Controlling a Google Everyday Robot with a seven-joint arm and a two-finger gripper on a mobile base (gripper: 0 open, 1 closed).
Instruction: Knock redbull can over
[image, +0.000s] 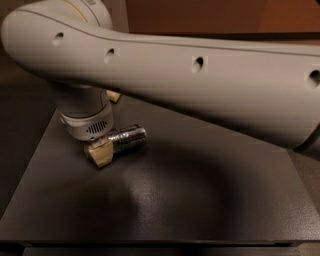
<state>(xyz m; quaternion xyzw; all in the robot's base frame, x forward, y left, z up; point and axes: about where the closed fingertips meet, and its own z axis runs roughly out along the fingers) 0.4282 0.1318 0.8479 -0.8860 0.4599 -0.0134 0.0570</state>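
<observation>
The redbull can (128, 139) lies on its side on the dark table (200, 200), left of centre, with one end pointing right. My gripper (100, 152) hangs below the white wrist housing (87, 120). Its tan tip rests on the table right against the can's left end. My big white arm (200, 85) crosses the whole upper part of the view and hides what is behind it.
A small pale yellowish thing (114, 96) peeks out behind the wrist; I cannot tell what it is. The table's front edge (150, 243) runs along the bottom, its left edge (30, 160) slants up. A brown wall (200, 15) is at the back.
</observation>
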